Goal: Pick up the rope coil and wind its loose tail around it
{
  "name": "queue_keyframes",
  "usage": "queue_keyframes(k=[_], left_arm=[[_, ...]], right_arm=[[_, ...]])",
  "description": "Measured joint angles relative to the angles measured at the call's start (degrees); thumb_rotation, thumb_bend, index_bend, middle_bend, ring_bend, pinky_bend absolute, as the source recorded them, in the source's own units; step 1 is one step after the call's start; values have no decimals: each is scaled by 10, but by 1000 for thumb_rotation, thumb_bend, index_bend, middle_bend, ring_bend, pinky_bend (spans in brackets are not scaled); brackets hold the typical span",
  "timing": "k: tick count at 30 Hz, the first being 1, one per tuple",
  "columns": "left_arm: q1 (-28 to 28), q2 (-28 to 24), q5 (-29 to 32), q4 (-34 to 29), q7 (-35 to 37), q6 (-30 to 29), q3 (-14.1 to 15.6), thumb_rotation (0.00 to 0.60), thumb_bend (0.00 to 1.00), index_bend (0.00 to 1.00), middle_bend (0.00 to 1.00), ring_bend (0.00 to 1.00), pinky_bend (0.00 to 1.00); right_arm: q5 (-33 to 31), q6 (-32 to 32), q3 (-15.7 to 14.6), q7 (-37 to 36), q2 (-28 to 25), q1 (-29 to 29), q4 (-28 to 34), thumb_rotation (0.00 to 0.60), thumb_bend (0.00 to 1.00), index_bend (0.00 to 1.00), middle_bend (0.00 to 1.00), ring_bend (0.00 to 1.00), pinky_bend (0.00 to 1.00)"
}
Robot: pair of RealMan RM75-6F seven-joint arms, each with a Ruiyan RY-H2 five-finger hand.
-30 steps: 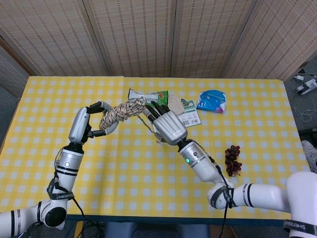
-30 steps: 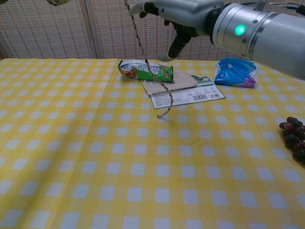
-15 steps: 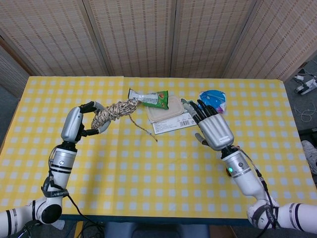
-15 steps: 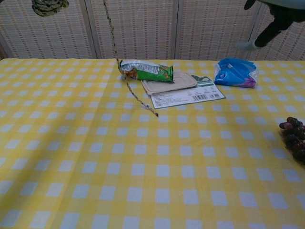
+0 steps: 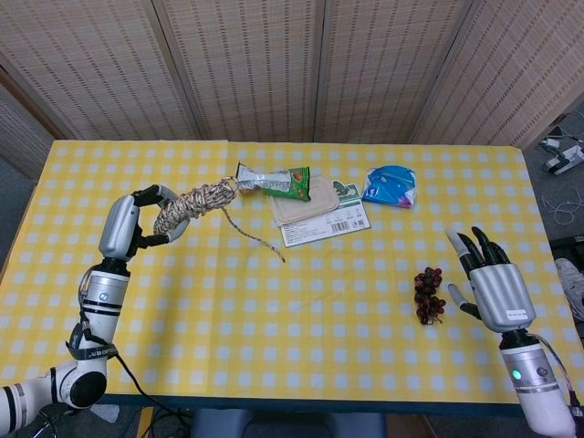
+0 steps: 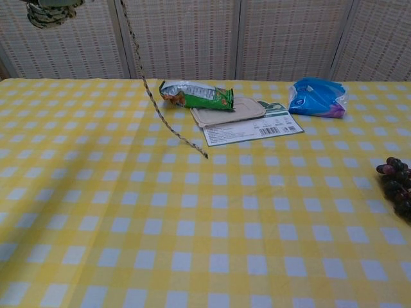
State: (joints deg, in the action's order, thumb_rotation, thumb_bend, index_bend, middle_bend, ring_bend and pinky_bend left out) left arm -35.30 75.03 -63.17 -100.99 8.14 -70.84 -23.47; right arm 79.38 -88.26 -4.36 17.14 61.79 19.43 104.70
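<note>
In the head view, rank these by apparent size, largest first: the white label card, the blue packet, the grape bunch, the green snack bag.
1. Label card
2. Snack bag
3. Blue packet
4. Grape bunch
The snack bag and blue packet look close, so their order is unsure.

An indoor test or demonstration space, arranged as a staged set, not a lived-in room. A worktop [image 5: 301, 301] covered in a yellow and white checked cloth stands in front of tall folding screens [image 5: 255, 68] of woven, reed-like panels, which wall off the area behind it. Grey floor shows at the right edge, with loose cables [image 5: 564, 205] and a small white device [image 5: 563, 157] lying on it. Household props sit on the cloth: a green snack packet [image 5: 275, 181], a blue packet [image 5: 391, 186], a printed card [image 5: 326, 222] and a bunch of dark grapes [image 5: 427, 294].
</note>
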Motion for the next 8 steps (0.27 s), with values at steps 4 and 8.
queue_keyframes(k=[4,8], left_arm=[[2,2,1,7,0,-1,1,600,269,717,711,487,327],[3,5,-2,18,-2,-4,2,600,269,717,712,487,327]], right_arm=[[20,-37,-13,-32,-7,-46,-26,600,301,0,152,27,182],[30,-56,-13,-36,-16,-74,-36,600,300,0,152,27,182]])
